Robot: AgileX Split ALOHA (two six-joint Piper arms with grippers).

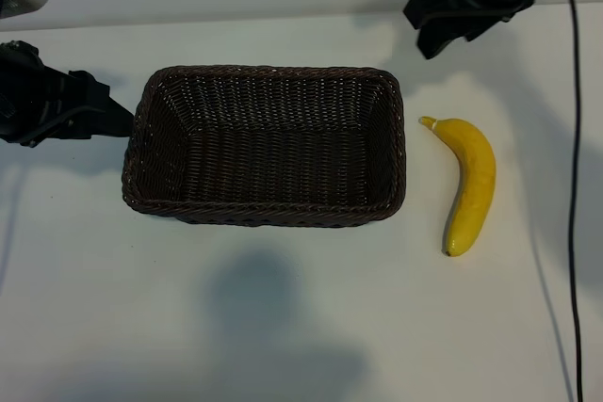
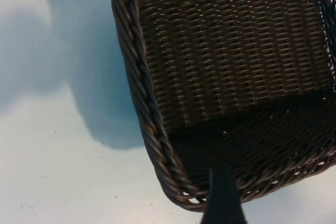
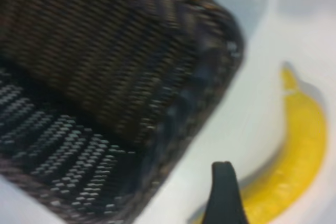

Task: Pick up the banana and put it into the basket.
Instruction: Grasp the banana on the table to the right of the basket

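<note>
White tabletop (image 1: pixel 283 327) throughout, shadowed at lower centre. Dark woven basket (image 1: pixel 266 214) at centre frame, nothing inside. Yellow banana (image 1: pixel 469 185) lying just right of it on the table, stem toward the top. Left gripper (image 1: pixel 118 120) at the left edge, beside the basket's short wall, spread, holding nothing. Right gripper (image 1: pixel 443 30) at upper right, above the banana, likewise spread and unladen.

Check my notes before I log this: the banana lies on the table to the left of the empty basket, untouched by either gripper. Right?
One thing is off: in the exterior view the banana lies to the right of the basket, not the left. The rest holds: the basket is empty and neither gripper touches the banana.
</note>
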